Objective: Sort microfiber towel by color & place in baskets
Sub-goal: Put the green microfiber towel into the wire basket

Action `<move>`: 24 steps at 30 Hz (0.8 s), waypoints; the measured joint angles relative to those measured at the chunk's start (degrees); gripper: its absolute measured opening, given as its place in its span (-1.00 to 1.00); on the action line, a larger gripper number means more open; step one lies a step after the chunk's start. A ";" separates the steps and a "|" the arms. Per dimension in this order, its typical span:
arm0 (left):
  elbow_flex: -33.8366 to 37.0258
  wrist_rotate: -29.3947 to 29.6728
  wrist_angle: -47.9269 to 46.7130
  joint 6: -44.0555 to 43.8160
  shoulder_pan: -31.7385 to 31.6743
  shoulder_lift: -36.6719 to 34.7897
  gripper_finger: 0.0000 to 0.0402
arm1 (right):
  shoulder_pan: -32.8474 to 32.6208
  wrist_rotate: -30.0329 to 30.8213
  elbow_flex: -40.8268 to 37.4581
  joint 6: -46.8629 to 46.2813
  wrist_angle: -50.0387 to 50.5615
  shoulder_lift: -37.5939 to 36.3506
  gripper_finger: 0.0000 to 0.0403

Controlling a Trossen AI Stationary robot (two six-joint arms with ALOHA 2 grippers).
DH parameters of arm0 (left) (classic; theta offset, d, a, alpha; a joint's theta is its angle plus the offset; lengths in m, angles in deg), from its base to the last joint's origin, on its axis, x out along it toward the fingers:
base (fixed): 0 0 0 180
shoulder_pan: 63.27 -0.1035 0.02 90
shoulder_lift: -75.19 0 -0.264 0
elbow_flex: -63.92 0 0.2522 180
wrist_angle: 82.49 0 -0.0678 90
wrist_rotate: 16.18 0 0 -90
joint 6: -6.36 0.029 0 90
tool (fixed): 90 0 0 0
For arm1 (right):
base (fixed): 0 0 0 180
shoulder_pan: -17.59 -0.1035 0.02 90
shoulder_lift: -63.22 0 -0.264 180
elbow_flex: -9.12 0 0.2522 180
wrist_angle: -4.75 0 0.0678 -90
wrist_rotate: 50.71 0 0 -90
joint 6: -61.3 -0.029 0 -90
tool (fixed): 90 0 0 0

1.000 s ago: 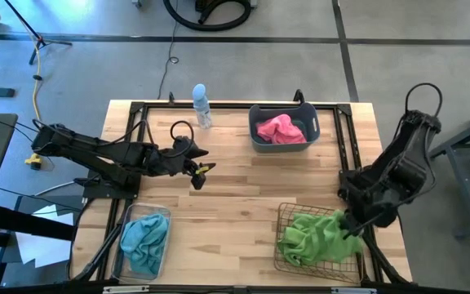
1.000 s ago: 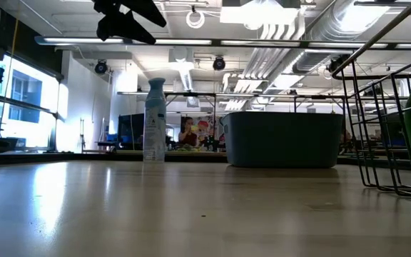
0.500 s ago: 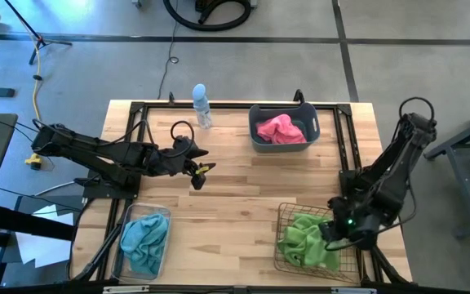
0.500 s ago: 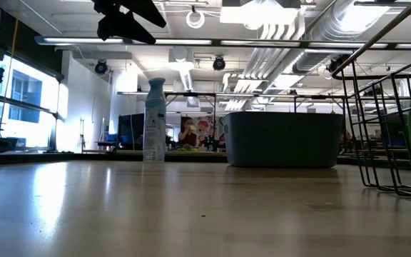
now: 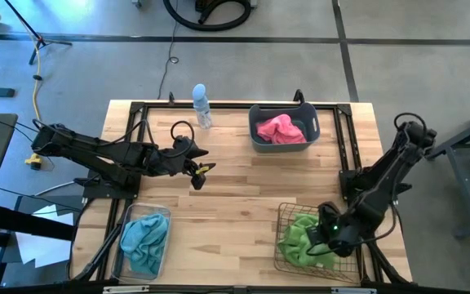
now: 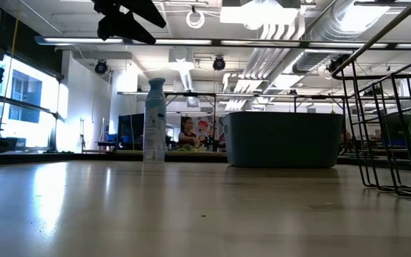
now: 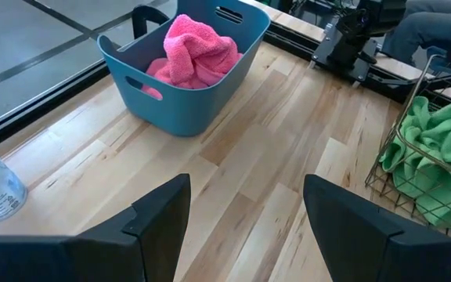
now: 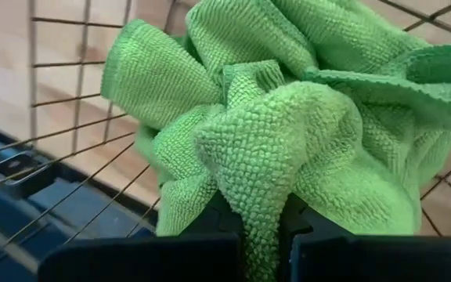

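Right claw (image 5: 323, 242) pinches green towel (image 8: 288, 133) inside wire basket (image 5: 288, 214) on wooden table (image 5: 235, 192).

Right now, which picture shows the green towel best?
The right wrist view: the green towel fills it, pinched in the right claw. The high view shows it small inside the wire basket. The left wrist view catches it at the edge; the low view shows only a green sliver.

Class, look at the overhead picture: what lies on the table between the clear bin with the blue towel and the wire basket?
Only bare wood separates the clear bin from the wire basket, seen in the high view.
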 joint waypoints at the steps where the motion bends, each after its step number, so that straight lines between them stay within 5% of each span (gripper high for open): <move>1: -0.02 0.00 -0.04 0.00 0.00 0.00 0.18 | 0.27 -0.13 0.00 0.03 -0.01 0.71 -0.98; 18: -0.02 0.00 -0.14 0.02 -0.02 0.00 0.18 | 1.80 -0.98 0.11 0.11 -1.42 12.79 -0.96; 24: -0.02 0.01 -0.15 0.49 -0.02 0.00 0.18 | 1.80 -1.24 0.11 1.46 -1.70 12.93 -0.62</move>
